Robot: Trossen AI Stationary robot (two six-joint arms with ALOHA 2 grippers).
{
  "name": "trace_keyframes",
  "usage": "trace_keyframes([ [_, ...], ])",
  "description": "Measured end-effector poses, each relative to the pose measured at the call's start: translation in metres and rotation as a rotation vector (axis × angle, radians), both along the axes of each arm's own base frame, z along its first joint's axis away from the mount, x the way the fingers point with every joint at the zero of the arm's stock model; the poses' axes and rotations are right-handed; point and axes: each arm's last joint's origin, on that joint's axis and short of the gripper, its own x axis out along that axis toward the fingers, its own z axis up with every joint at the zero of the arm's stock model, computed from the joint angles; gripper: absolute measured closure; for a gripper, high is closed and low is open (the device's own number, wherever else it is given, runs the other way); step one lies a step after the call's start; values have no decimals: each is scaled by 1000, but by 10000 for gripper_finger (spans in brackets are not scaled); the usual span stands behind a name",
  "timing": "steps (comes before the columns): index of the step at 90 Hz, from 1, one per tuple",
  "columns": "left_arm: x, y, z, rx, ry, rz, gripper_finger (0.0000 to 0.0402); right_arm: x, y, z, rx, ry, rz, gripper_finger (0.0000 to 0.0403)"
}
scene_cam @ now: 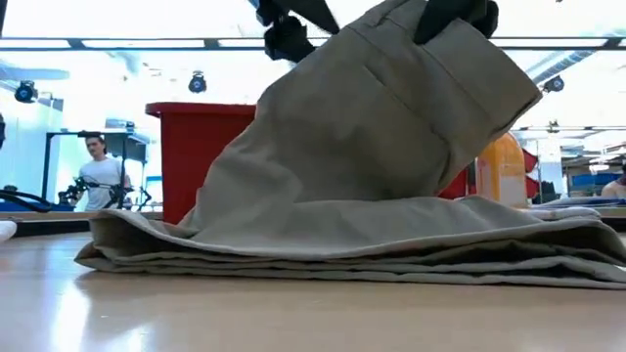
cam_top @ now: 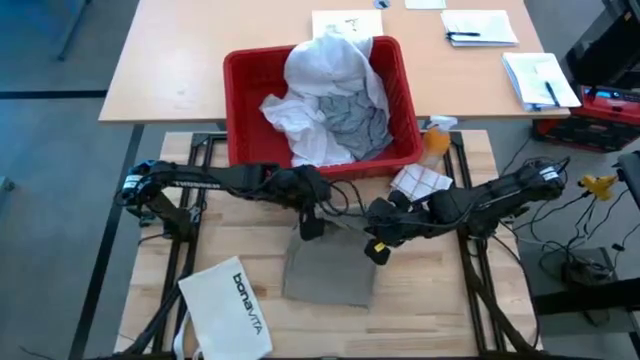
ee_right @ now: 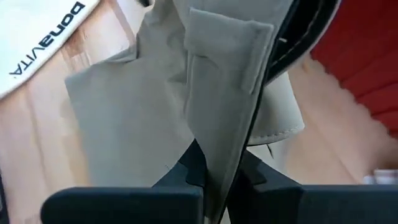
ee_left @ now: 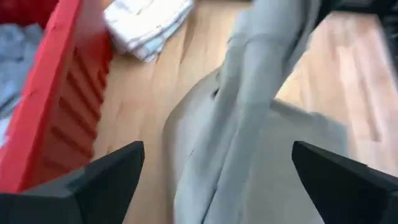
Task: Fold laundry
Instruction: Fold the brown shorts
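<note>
Pale wood-slat worktop [cam_top: 440, 300]. Red ribbed plastic basket [cam_top: 240, 90] at far edge, heaped with crumpled white shirt [cam_top: 330, 60] and grey T-shirt [cam_top: 355, 120]. Khaki-tan piece [cam_top: 330, 270], smooth woven twill, near front-centre: lower layers flat, upper flap lifted in a slanted sheet. Stiff white bag [cam_top: 230, 310] lies at front-left corner, near it. Right gripper [cam_top: 378, 250] clamped on the flap's edge. Left gripper [cam_top: 310, 225] above the far edge, fingers [ee_left: 112, 174] spread wide. Folded checked cloth [cam_top: 420, 182] beside basket.

Khaki-tan piece [cam_top: 330, 272] lies under both grippers, one edge lifted; basket [cam_top: 240, 110] sits behind them, bag [cam_top: 228, 308] off beyond the left gripper [cam_top: 310, 222].
</note>
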Motion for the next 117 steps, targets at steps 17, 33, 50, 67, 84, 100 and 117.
trace_keyframes([
  [17,15,-2,2,-26,-117,-63,46,2,0,-2,-8,9,2,394],
  [33,29,2,-15,-21,-93,-54,66,3,1,-4,-9,13,0,394],
  [50,33,3,-17,-20,-108,-74,177,3,1,-4,-11,15,4,394],
  [67,35,3,-14,-35,-145,-91,378,3,0,-4,-11,13,2,394],
  [84,37,4,-19,-46,-121,-86,398,3,0,-4,-6,14,-3,391],
  [100,33,4,-20,-44,-82,-85,400,-14,1,12,-31,-59,-28,317],
  [117,29,4,-20,-37,-58,-91,401,-51,11,25,-96,-142,-20,169],
])
